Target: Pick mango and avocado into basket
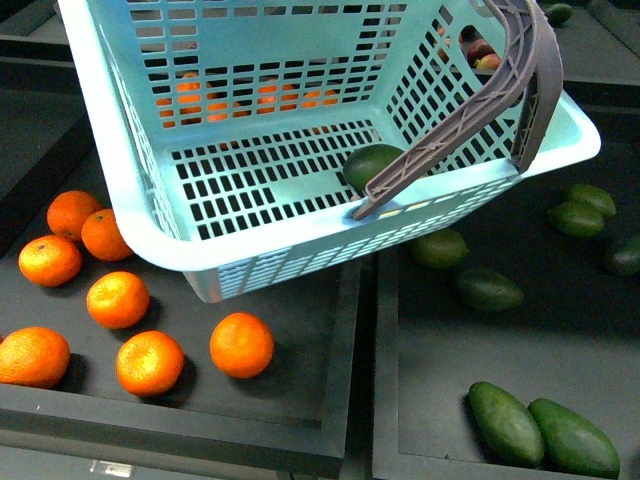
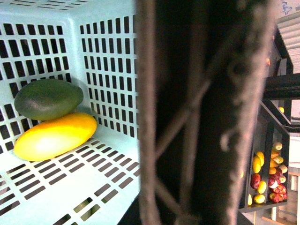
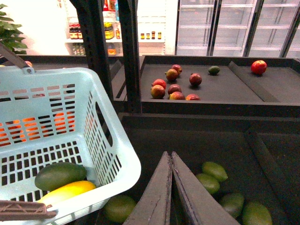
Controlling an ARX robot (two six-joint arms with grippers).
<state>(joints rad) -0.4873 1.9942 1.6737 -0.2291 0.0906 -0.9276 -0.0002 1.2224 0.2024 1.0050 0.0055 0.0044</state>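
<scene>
Inside the basket (image 3: 117,159), avocado (image 3: 60,175) touches mango (image 3: 68,191), beside the closed right hand (image 3: 171,157).

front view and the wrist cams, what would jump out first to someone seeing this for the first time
The big teal basket fills the upper front view, tilted above the dark trays, its grey-brown handle swung across the right side. Inside it, the yellow mango and dark green avocado lie touching in a corner. Bright oranges dot the left tray, green avocados the right, and the right gripper's fingers are closed together over that tray.
</scene>
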